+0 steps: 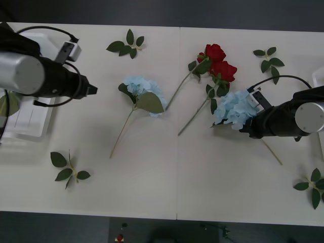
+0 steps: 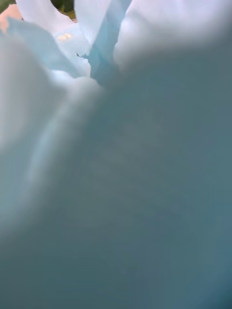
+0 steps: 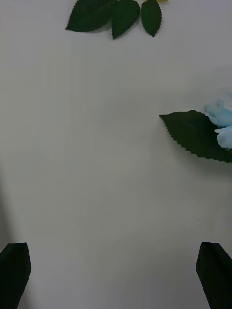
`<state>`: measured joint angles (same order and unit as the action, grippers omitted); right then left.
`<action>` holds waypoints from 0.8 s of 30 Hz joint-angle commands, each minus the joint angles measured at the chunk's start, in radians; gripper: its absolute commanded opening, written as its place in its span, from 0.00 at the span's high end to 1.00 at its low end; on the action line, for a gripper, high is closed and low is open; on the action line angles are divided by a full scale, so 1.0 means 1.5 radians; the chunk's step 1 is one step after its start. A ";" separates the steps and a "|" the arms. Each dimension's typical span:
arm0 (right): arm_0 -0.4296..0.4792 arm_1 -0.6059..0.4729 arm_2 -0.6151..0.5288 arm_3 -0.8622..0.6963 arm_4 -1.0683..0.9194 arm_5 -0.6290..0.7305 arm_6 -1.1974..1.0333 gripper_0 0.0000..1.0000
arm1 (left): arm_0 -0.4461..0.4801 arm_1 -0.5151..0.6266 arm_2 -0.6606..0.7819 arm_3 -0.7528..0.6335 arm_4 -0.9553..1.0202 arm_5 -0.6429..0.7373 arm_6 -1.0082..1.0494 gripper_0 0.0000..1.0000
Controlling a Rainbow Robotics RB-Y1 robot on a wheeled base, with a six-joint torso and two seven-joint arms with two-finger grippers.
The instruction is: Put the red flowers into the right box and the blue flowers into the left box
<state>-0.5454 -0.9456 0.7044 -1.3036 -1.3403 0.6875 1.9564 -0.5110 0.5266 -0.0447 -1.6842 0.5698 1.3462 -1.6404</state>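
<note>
Two red flowers [image 1: 215,52] [image 1: 224,71] lie side by side at the back right of the table, stems pointing toward the centre. One blue flower [image 1: 144,88] lies left of centre. Its petals [image 3: 220,123] and a leaf [image 3: 198,135] show in the left wrist view. A second blue flower [image 1: 234,108] lies just in front of the roses. My right gripper [image 1: 249,124] is pushed into this bloom, and its pale petals [image 2: 96,58] press up against the right wrist camera. My left gripper [image 1: 93,90] hovers open over bare table, left of the first hydrangea. The left box [image 1: 30,134] sits under my left arm. The right box [image 1: 319,76] shows as a rim at the right edge.
Loose leaf sprigs lie at the back left [image 1: 126,45] [image 3: 116,14], front left [image 1: 68,169], back right [image 1: 270,59] and front right [image 1: 313,187]. A seam runs down the middle of the white table [image 1: 177,182].
</note>
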 commanded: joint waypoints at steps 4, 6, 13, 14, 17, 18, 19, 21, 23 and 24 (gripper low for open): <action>-0.010 -0.004 -0.013 -0.004 0.002 -0.007 0.031 1.00 | -0.010 -0.140 -0.129 0.058 -0.251 -0.098 0.018 0.00; -0.009 -0.002 -0.013 -0.004 0.001 -0.007 0.031 1.00 | -0.010 -0.166 -0.144 0.104 -0.264 -0.147 0.015 0.00; -0.009 -0.015 -0.087 -0.005 -0.116 0.062 0.040 1.00 | -0.013 -0.196 -0.186 0.221 -0.272 -0.270 0.003 0.00; -0.008 -0.016 -0.116 -0.005 -0.145 0.096 0.044 1.00 | -0.012 -0.197 -0.189 0.225 -0.272 -0.275 0.002 0.00; -0.005 -0.009 -0.214 -0.005 -0.213 0.204 0.071 1.00 | -0.012 -0.197 -0.198 0.228 -0.273 -0.277 0.000 0.41; -0.002 -0.002 -0.250 -0.005 -0.234 0.243 0.100 1.00 | -0.012 -0.197 -0.199 0.229 -0.273 -0.277 0.001 0.80; 0.001 0.012 -0.281 -0.005 -0.259 0.278 0.134 1.00 | -0.012 -0.196 -0.200 0.233 -0.273 -0.277 0.000 1.00; 0.006 0.035 -0.325 -0.004 -0.295 0.322 0.190 1.00 | -0.012 -0.196 -0.199 0.234 -0.273 -0.278 0.000 1.00; 0.014 0.066 -0.358 -0.005 -0.329 0.353 0.255 1.00 | -0.012 -0.192 -0.197 0.231 -0.270 -0.284 0.001 1.00; 0.019 0.088 -0.376 -0.008 -0.349 0.367 0.300 1.00 | -0.012 -0.187 -0.195 0.226 -0.270 -0.284 0.001 1.00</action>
<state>-0.5123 -0.8698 0.1343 -1.3019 -1.8141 1.2131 2.3006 -0.5116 0.2157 -0.3295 -1.3393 0.1669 0.9352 -1.6277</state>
